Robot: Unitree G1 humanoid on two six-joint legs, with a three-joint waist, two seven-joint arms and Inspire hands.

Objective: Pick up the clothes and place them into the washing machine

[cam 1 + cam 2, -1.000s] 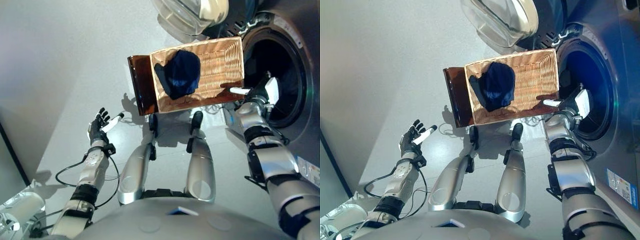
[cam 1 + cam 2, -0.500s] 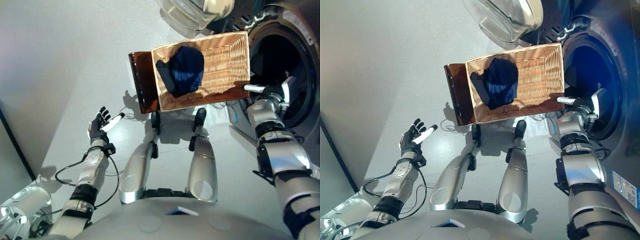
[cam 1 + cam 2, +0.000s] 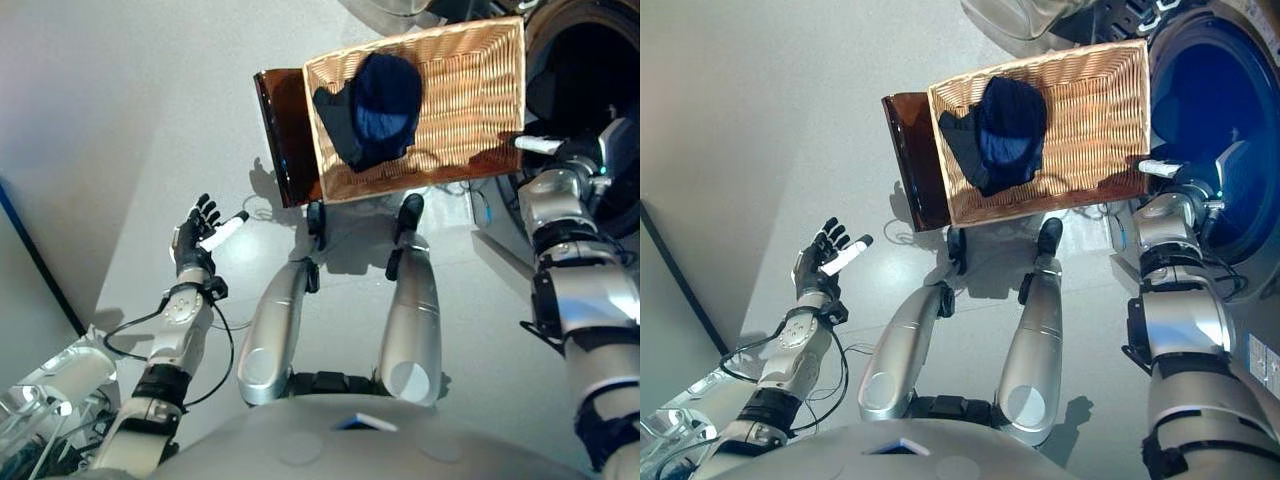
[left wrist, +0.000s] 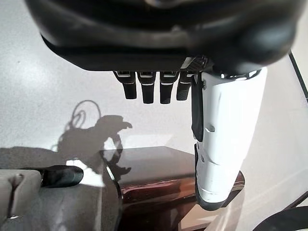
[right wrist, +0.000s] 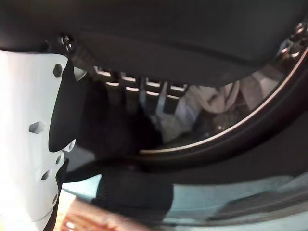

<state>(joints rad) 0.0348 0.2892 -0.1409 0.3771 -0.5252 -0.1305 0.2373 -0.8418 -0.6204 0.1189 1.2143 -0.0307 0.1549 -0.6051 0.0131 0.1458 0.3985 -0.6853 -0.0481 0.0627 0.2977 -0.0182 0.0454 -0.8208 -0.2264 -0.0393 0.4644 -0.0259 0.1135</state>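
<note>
A dark blue heap of clothes (image 3: pixel 375 105) lies in the left half of the shallow wicker basket (image 3: pixel 470 100), which rests on the low dark brown box (image 3: pixel 280 130). The washing machine's open drum (image 3: pixel 1210 120) is right of the basket. My right hand (image 3: pixel 570 155) is at the drum's mouth, just past the basket's near right corner, fingers relaxed and holding nothing. In the right wrist view its fingers (image 5: pixel 144 94) point into the drum, where light clothes (image 5: pixel 211 103) lie. My left hand (image 3: pixel 195 235) is open and empty, over the floor at the lower left.
The machine's round door (image 3: pixel 1010 10) hangs open beyond the basket. The brown box also shows in the left wrist view (image 4: pixel 159 168), past my left hand's straight fingers (image 4: pixel 149 89). Bare grey floor lies left of the box.
The camera has shifted, so the basket and machine sit higher and further right. My right hand has edged from the basket's corner toward the drum. The left hand has hardly moved.
</note>
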